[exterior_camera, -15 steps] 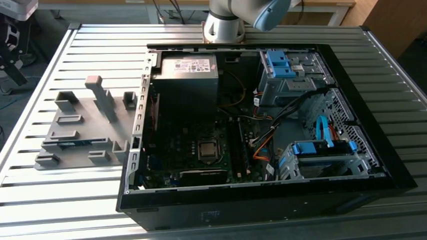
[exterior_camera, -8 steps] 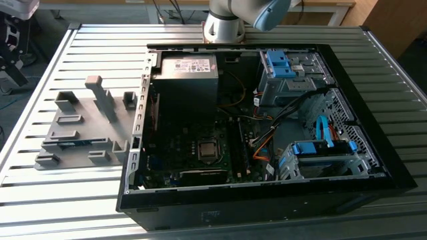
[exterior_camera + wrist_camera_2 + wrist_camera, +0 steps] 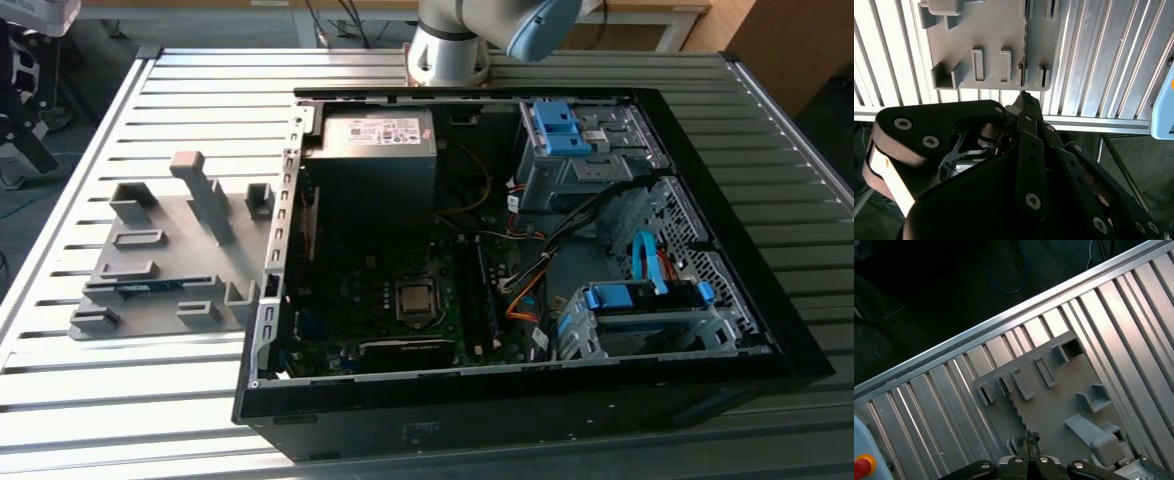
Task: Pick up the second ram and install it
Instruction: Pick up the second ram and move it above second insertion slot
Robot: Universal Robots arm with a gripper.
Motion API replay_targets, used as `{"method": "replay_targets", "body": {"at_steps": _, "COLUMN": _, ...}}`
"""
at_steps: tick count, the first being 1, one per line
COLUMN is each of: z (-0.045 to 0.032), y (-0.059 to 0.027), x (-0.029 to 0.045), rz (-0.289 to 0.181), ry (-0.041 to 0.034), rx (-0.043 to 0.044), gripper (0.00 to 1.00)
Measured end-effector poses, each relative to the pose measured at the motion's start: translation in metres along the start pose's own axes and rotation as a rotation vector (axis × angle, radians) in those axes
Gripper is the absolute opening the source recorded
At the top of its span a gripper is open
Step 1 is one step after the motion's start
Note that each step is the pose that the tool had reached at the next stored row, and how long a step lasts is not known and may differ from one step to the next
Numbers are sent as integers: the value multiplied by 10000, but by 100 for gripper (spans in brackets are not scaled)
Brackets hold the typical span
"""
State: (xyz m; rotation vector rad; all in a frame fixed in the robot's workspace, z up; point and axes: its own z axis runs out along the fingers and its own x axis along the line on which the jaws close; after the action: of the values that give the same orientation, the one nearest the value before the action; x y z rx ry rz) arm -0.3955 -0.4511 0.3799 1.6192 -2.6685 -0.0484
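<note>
My gripper [image 3: 1023, 98] hangs with its fingers drawn together on nothing, above the second ram [image 3: 144, 287] standing edgewise in the grey fixture [image 3: 989, 25] below me; I judge it light, stiff and fragile, best pinched by its long edges.

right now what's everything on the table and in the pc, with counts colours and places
table: 1, silver slats, under everything
fixture: 1, grey plastic with upright blocks, on the table at the exterior view's left of the case
second ram: 1, blue-green, held in the fixture's slots
computer case: 1, black, open, mid table
motherboard: 1, dark, on the case floor
CPU socket: 1, silver, mid motherboard
power supply: 1, black and grey, far end of the case
drive-bay clips: two groups, blue, on the drive cages at the exterior view's right
cables: several, black, orange, blue, between motherboard and cages
arm: 1, silver and pale blue, base behind the case
gripper: 1, black, shut, over the fixture, holding nothing
</note>
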Motion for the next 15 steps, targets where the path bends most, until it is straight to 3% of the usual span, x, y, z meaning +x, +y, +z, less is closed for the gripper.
{"method": "replay_targets", "body": {"at_steps": 5, "z": 12, "y": 1, "x": 2, "rz": -301, "ry": -19, "rx": 58, "gripper": 11}}
{"method": "replay_targets", "body": {"at_steps": 15, "z": 40, "y": -1, "x": 4, "rz": -1506, "ry": -13, "rx": 127, "gripper": 11}}
